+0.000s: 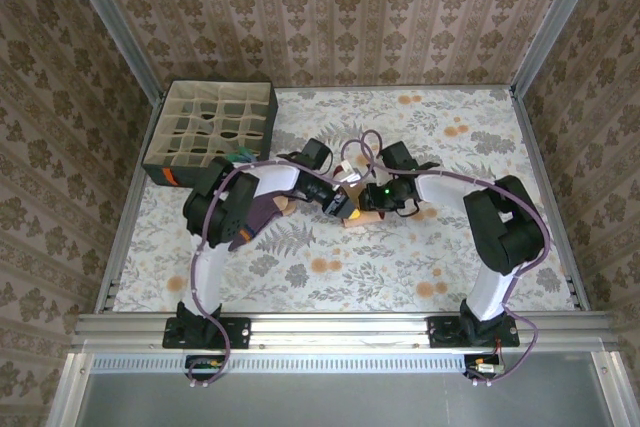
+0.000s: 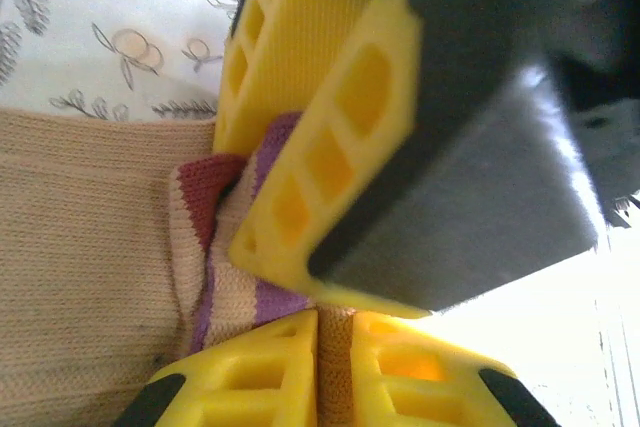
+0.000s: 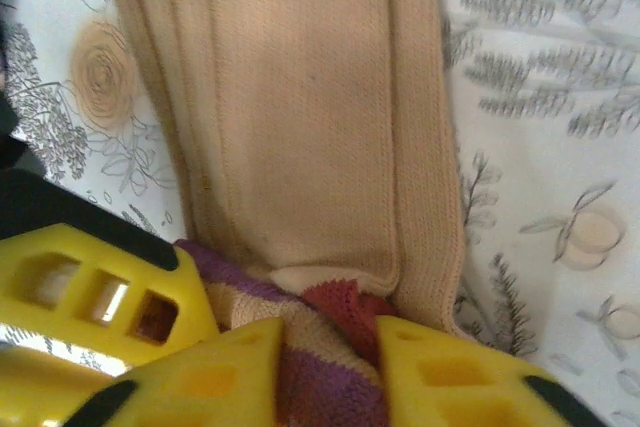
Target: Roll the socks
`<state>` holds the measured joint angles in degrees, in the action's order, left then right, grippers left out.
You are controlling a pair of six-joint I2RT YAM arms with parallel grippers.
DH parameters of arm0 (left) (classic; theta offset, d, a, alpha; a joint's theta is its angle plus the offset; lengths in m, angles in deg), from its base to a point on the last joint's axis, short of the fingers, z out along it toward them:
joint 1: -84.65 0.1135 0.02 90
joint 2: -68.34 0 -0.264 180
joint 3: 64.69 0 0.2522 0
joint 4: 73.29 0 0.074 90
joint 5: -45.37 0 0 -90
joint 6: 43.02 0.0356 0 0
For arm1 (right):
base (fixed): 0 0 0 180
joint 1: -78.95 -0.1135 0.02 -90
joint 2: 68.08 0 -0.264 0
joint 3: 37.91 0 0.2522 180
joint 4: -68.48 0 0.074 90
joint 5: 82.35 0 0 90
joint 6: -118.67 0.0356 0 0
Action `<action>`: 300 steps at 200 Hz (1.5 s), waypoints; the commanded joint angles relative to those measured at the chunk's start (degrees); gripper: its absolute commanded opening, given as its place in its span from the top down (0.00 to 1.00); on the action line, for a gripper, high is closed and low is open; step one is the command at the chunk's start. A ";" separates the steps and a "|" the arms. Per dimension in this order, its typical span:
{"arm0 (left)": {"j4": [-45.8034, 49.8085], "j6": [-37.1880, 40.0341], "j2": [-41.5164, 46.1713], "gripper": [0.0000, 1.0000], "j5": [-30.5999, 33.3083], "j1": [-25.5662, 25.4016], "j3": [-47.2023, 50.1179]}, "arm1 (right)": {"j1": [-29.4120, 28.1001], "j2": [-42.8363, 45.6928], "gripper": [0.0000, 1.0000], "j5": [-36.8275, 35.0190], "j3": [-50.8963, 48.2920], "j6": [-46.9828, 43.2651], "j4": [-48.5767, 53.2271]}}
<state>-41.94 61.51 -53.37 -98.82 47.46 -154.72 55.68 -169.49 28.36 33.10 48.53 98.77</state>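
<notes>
A: Where do we have the peach sock (image 1: 362,217)?

B: About the middle of the tabletop (image 1: 450,267), roughly halfway between its near and far edges. The body lies flat and straight. Only the striped cuff (image 2: 225,247) is lifted and bunched.

A: And our end effectors?

B: Both are on that cuff, almost tip to tip. The left end effector (image 2: 333,335) is nearly shut, with a thin fold of the knit pinched between its fingers. The right end effector (image 3: 330,339) stands a little wider, its fingers pressed in on a thicker wad of the same cuff.

A: Why do we hold both at one end?

B: We judge that we are starting the roll there. Two grips close together should let us turn the cuff over evenly, and the flat body gives the roll a straight run.

A: Anything else around us?

B: The purple sock (image 1: 262,215) lies toward the left edge, partly under our left arm. The grid box (image 1: 157,155) sits in the far left corner, apart from the work.
</notes>
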 commanded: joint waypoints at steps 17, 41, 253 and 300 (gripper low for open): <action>1.47 1.68 2.40 0.84 11.70 -2.98 7.17 | -4.33 3.22 0.92 -2.91 -6.29 7.28 7.61; -5.87 4.26 8.43 0.75 18.46 -5.42 13.52 | -5.39 2.64 0.96 -4.51 -8.49 10.33 7.81; -36.19 27.05 18.51 0.66 59.97 -21.03 33.15 | -5.30 -5.87 0.96 -2.06 -4.46 8.38 10.73; -14.50 11.06 15.99 1.00 35.33 -12.15 23.30 | -1.24 4.66 0.61 5.73 -11.74 12.05 0.22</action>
<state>-71.74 83.54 -32.63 -49.27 30.11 -126.24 53.25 -167.87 29.56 28.77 57.99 97.05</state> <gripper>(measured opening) 0.063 0.360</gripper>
